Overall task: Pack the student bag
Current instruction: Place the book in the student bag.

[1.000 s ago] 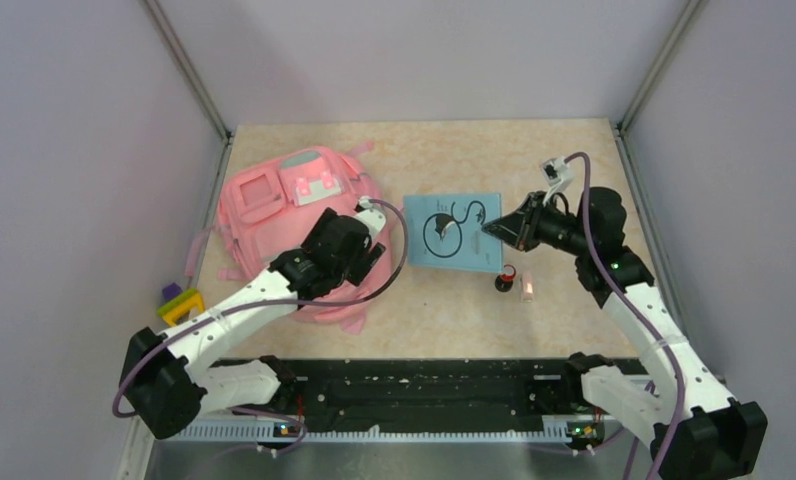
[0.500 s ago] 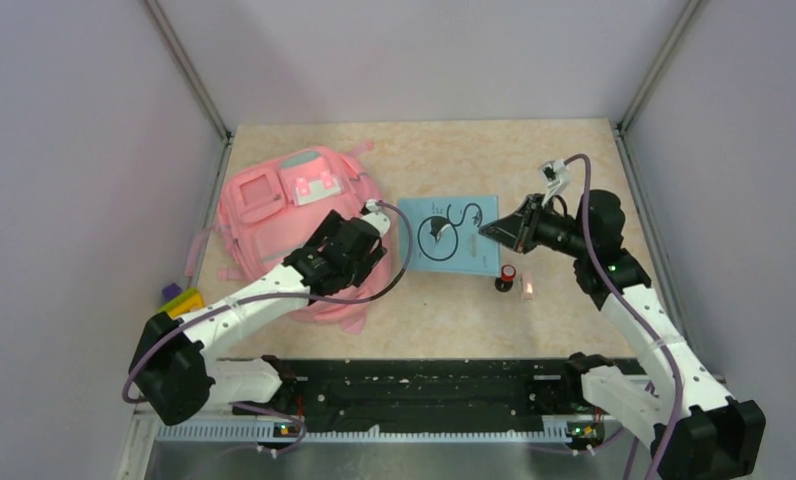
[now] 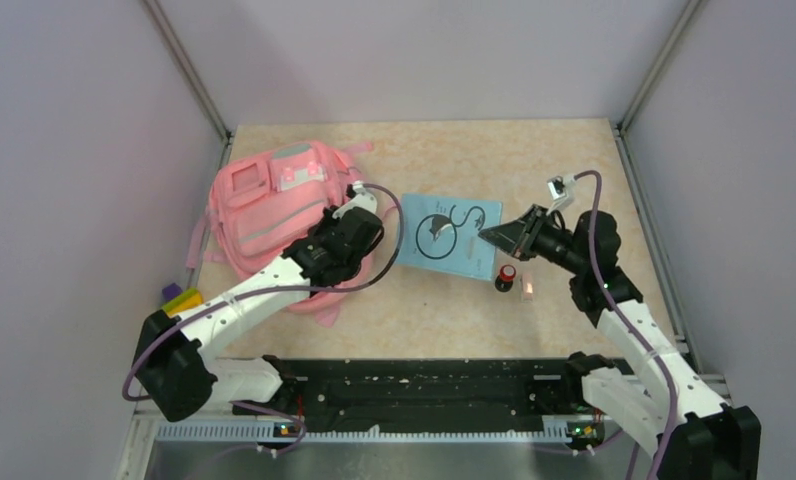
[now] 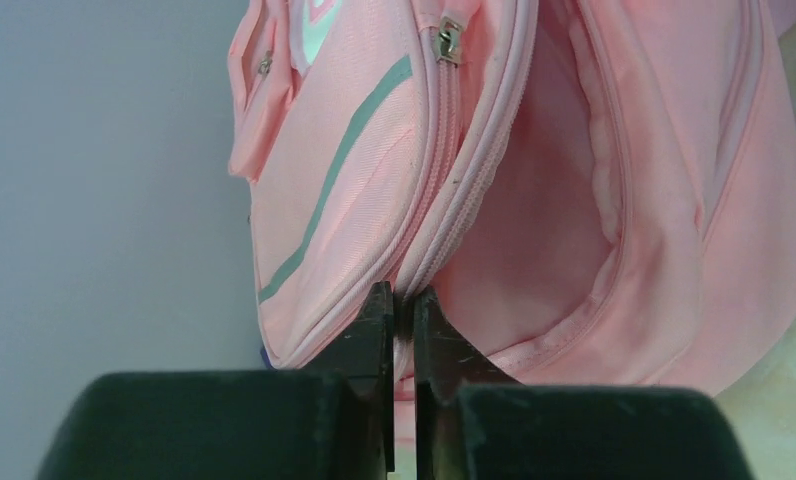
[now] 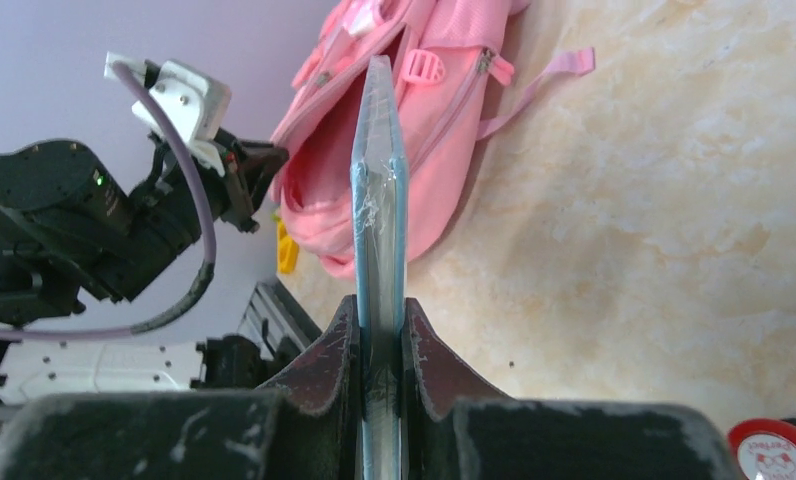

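My left gripper (image 4: 402,305) is pinched together on the zipper edge (image 4: 452,215) of the student bag (image 4: 594,180), at the lip of its open main compartment; pink lining shows beyond the fingertips. My right gripper (image 5: 381,325) is clamped on the rim of a thin blue booklet (image 5: 378,190), which the wrist view shows edge-on. The bag lies at the far left of the table (image 3: 554,160), with the booklet near it on the right. A small red-capped item (image 3: 506,273) and a small pale item (image 3: 527,289) lie just beside each other, near the right gripper. A yellow and purple block (image 3: 181,298) sits at the table's left edge, near the bag.
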Action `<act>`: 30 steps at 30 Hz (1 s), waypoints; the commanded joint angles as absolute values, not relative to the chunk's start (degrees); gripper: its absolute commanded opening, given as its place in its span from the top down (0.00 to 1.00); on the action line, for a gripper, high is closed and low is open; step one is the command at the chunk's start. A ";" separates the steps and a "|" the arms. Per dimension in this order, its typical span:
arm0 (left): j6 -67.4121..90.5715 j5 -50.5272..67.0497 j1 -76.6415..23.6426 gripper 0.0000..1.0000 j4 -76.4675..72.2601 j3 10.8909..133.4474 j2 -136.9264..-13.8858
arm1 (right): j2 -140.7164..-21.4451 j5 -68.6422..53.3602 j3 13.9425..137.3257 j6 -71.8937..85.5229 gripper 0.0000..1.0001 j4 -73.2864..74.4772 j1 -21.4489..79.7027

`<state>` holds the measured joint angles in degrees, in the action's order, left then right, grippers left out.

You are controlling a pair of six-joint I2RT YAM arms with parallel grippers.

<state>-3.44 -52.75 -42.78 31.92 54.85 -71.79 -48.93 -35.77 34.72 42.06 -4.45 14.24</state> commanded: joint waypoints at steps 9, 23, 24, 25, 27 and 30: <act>-10.59 -43.84 -41.88 1.00 24.28 67.12 -66.09 | -48.18 -20.74 31.96 58.39 1.00 -22.53 27.51; -3.13 -23.72 -44.03 1.00 28.49 81.42 -73.48 | -61.34 -10.76 33.74 63.61 1.00 -32.47 37.67; -2.80 -22.66 -44.03 1.00 28.48 81.56 -73.72 | -62.41 -9.67 33.95 63.77 1.00 -33.23 38.29; -2.51 -21.81 -44.03 1.00 28.41 81.56 -73.80 | -63.57 -8.84 34.07 64.13 1.00 -34.54 38.96; -2.30 -20.50 -44.03 1.00 28.39 81.13 -73.83 | -66.23 -6.79 34.83 64.10 1.00 -36.46 40.09; -2.30 -17.80 -44.03 1.00 27.66 79.81 -73.43 | -71.73 -4.41 36.78 63.90 1.00 -39.85 41.63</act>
